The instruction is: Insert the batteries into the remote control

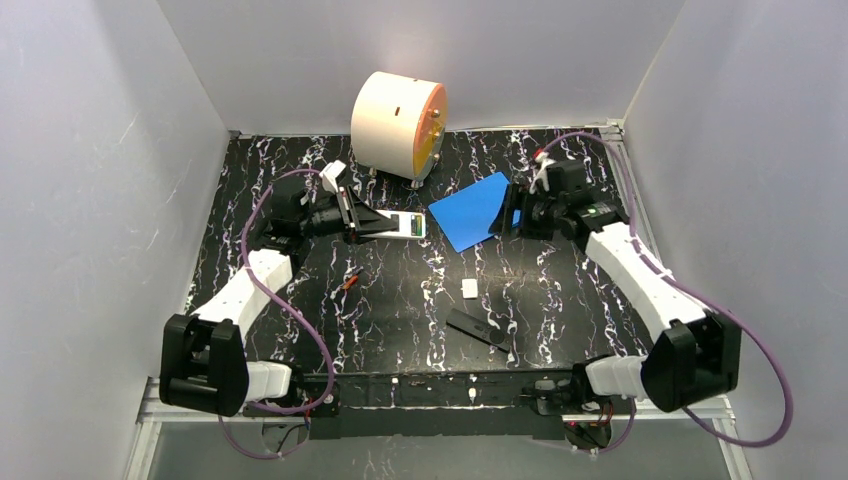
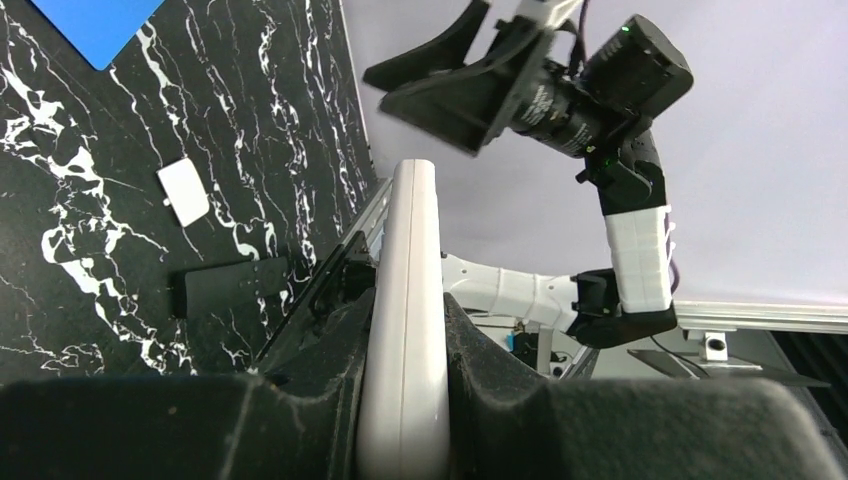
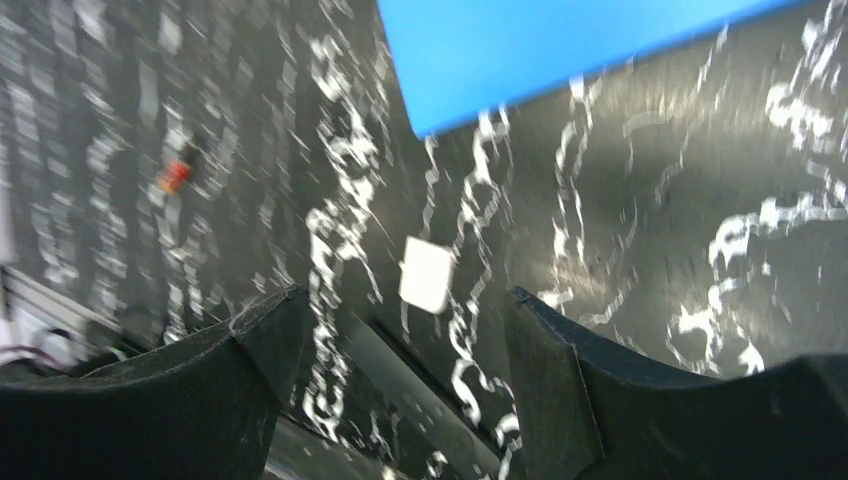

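Observation:
A white remote control (image 1: 407,226) hangs above the table, with my left gripper (image 1: 385,222) shut on it. In the left wrist view the remote (image 2: 408,250) stands edge-on between the two pads of that gripper (image 2: 408,335). The batteries (image 1: 351,280), one orange-red and one dark, lie on the table below and left of the remote; the orange-red one (image 3: 176,176) shows blurred in the right wrist view. My right gripper (image 1: 505,218) is open and holds nothing, raised at the right edge of a blue card (image 1: 468,211). Its jaws (image 3: 400,330) stand wide apart over the table.
A small white cover (image 1: 470,289) lies mid-table, with a black remote (image 1: 480,328) nearer the front edge. A cream and orange drum (image 1: 398,125) stands at the back. The right gripper (image 2: 385,88) hangs beyond the held remote's tip. White walls close in both sides.

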